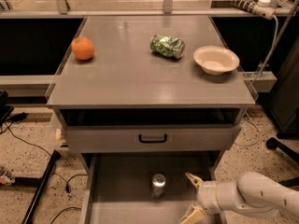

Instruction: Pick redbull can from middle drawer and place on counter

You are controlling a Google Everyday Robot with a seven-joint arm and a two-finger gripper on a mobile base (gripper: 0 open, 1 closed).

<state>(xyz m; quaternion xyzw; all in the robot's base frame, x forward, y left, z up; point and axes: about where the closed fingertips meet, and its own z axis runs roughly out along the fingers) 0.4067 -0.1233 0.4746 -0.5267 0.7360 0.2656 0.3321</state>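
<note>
Silver-topped and upright on the floor of the open middle drawer (117,195), the redbull can (158,185) has the tool (192,197) just to its right, spread wide toward it, and the surface (140,76) above it.

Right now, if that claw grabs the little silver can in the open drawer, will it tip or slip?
Standing upright and slim, the redbull can would probably tip if nudged sideways. Its shiny metal likely makes it slippery. The gripper, open, is close beside it over the middle drawer.
</note>
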